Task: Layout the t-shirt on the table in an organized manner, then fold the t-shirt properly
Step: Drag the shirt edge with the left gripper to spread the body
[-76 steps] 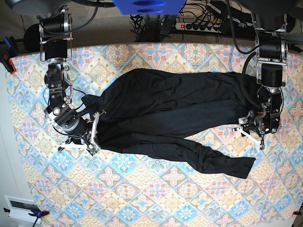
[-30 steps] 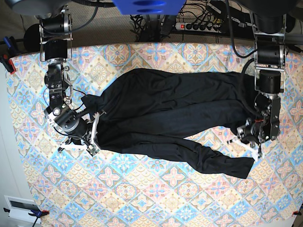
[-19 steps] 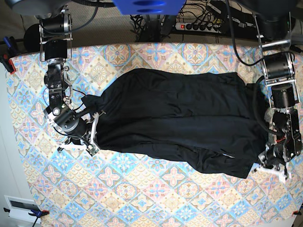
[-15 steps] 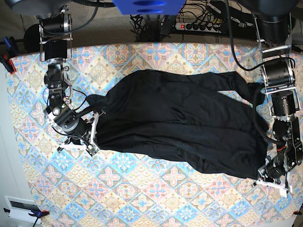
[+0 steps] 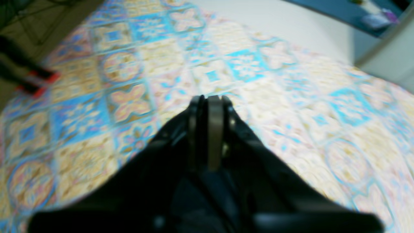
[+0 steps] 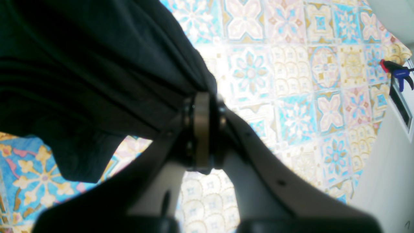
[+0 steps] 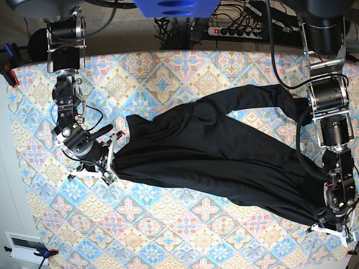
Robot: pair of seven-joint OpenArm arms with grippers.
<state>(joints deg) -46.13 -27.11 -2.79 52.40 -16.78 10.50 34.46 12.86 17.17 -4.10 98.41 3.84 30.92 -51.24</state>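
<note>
Right gripper (image 6: 202,129) is pinched tight on one edge of the soft plain black t-shirt (image 7: 219,159). Left gripper (image 5: 207,106) looks nearly closed, can't tell if it holds cloth. Shirt lies stretched diagonally across the tile-patterned table (image 7: 168,235), probably to flatten it.

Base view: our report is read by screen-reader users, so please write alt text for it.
A black t-shirt lies stretched diagonally across the tile-patterned table, held between the right gripper at its left end and the left gripper at its lower right corner.
</note>
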